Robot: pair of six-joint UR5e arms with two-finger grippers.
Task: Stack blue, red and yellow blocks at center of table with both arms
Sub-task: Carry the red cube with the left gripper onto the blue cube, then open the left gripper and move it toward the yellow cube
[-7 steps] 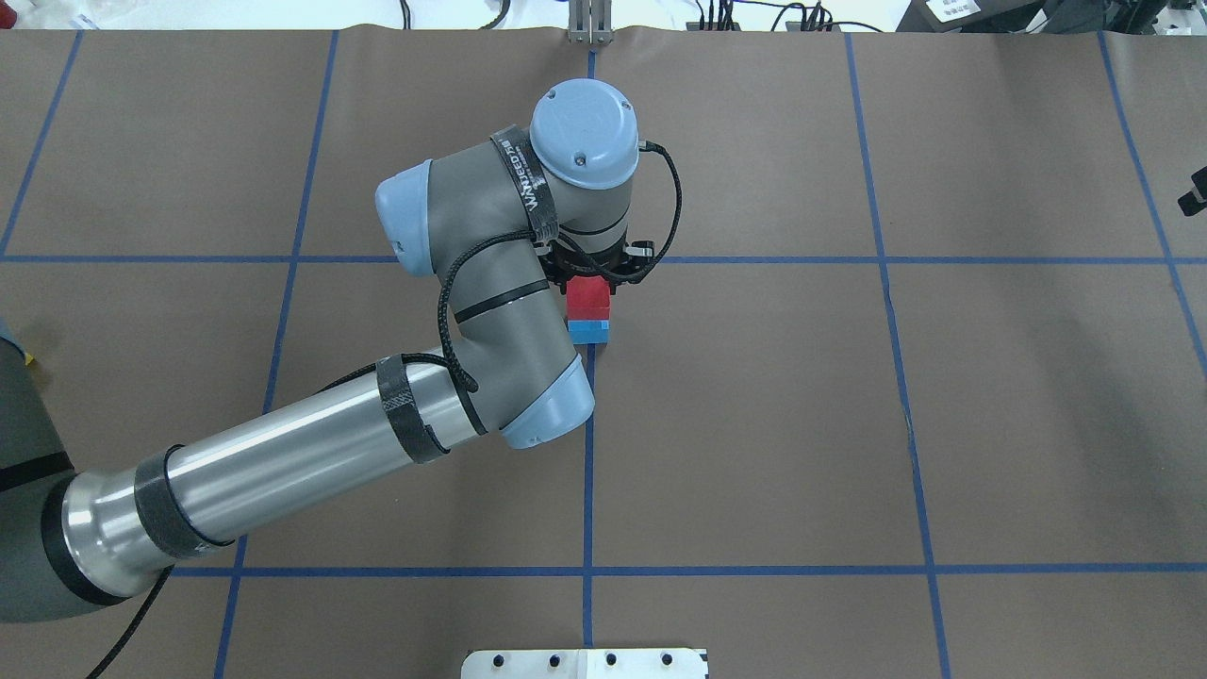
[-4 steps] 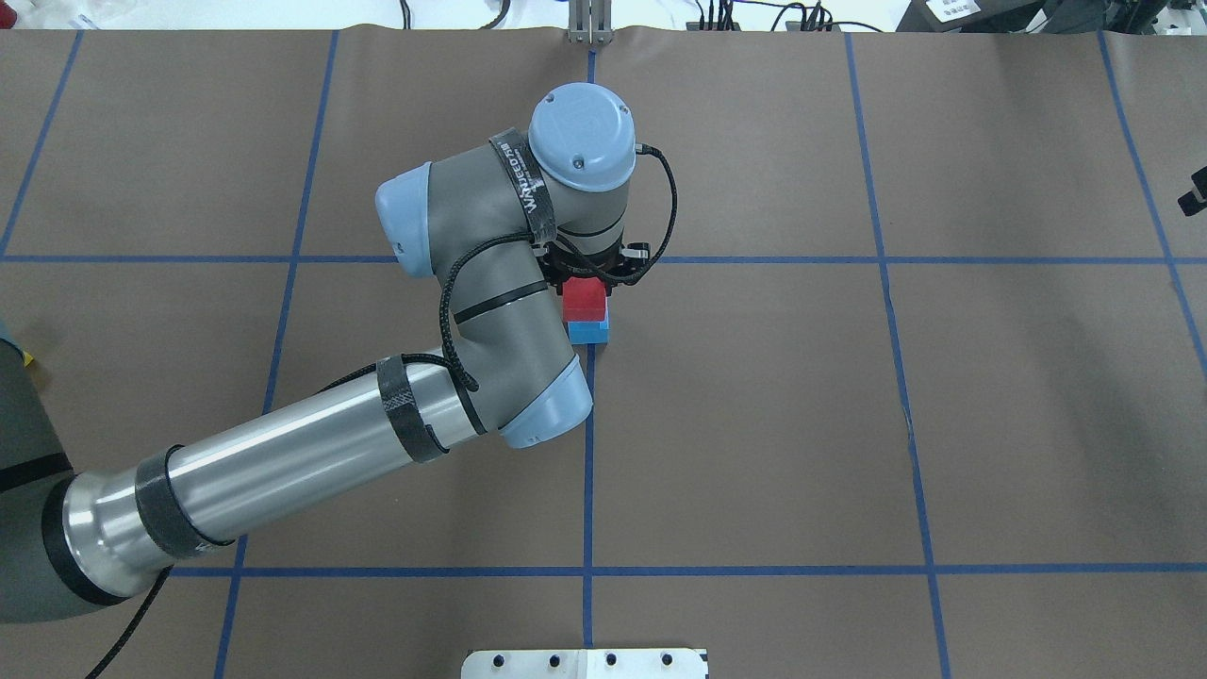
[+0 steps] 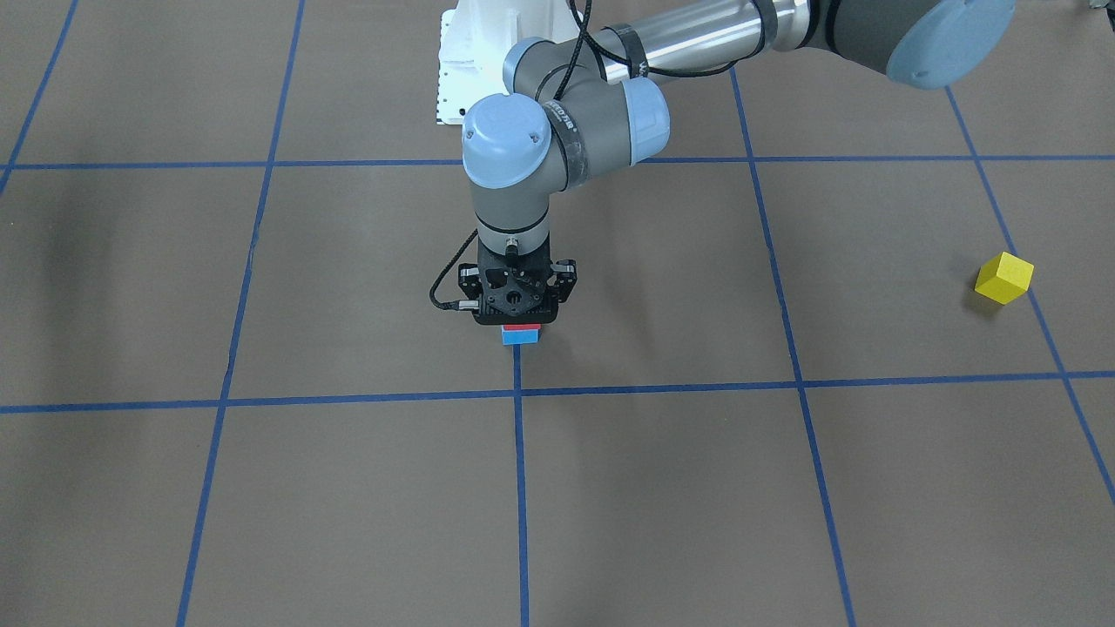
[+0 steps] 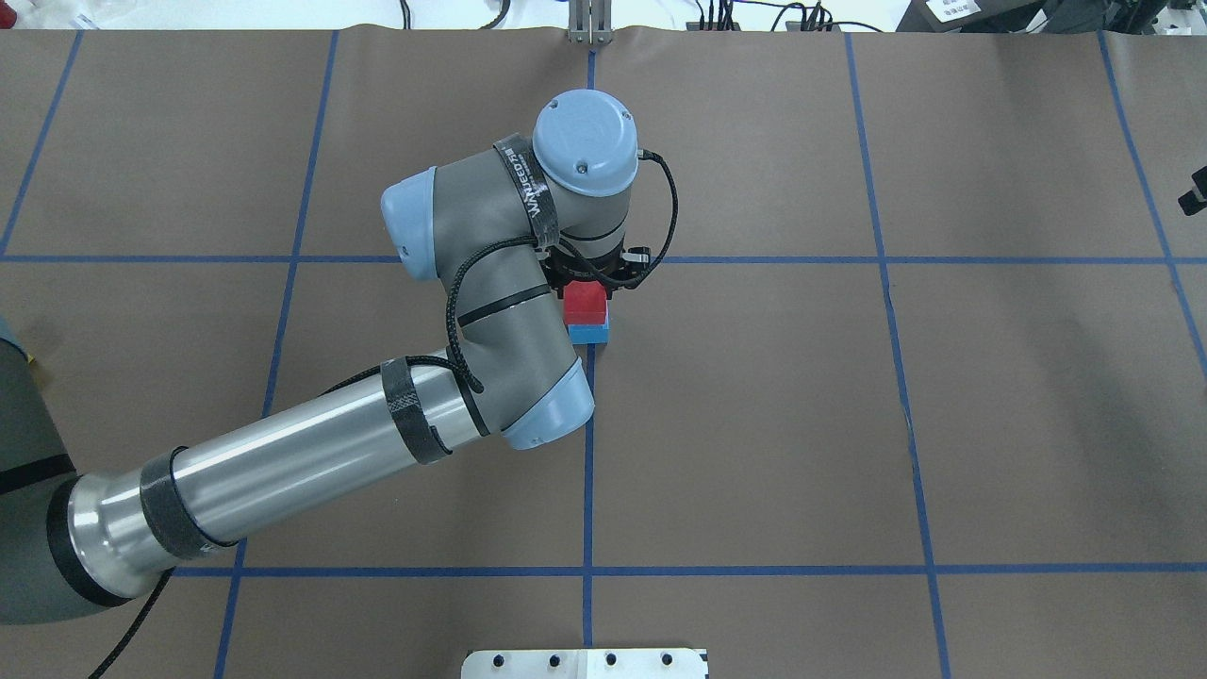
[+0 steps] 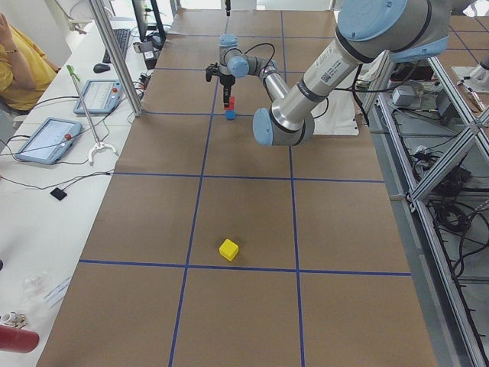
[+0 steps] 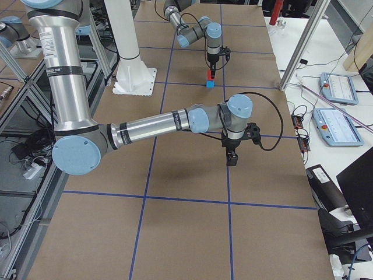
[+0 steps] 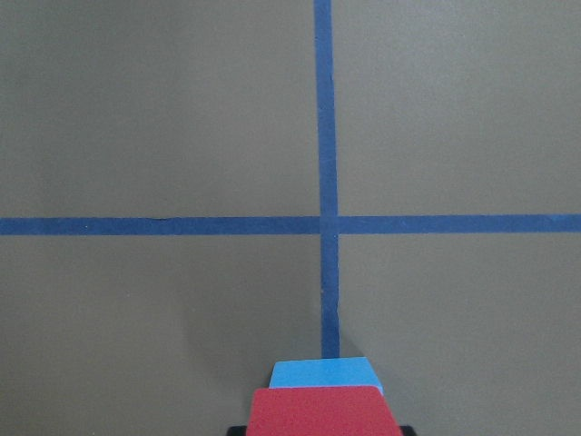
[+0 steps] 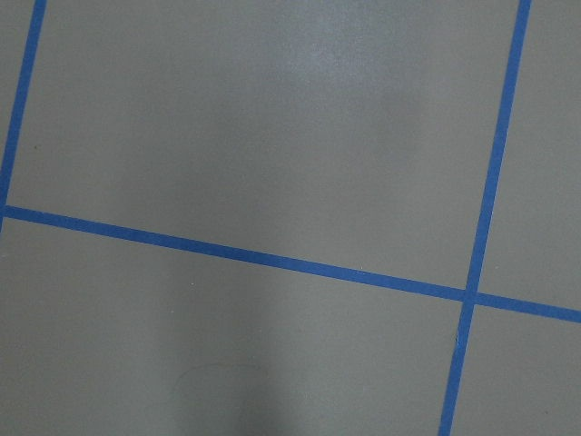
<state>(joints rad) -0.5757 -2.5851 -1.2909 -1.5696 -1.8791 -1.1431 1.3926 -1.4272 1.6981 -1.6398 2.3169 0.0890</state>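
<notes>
A red block (image 4: 585, 304) sits on a blue block (image 4: 588, 333) at the table's centre, beside a blue tape crossing. My left gripper (image 3: 520, 324) reaches straight down over the stack and is shut on the red block; its fingers are mostly hidden by the wrist. The left wrist view shows the red block (image 7: 322, 411) over the blue block (image 7: 325, 372). A yellow block (image 3: 1003, 278) lies alone far out on my left side, also in the exterior left view (image 5: 228, 249). My right gripper (image 6: 232, 156) hangs above bare table, apart from the blocks; I cannot tell if it is open.
Brown paper with a blue tape grid (image 4: 886, 259) covers the table. The white robot base plate (image 4: 585, 663) sits at the near edge. A bench with tablets (image 5: 46, 138) and a person runs along the far side.
The left wrist has shifted slightly and the red block has settled a little lower over the blue block. Nothing else on the table has moved.
</notes>
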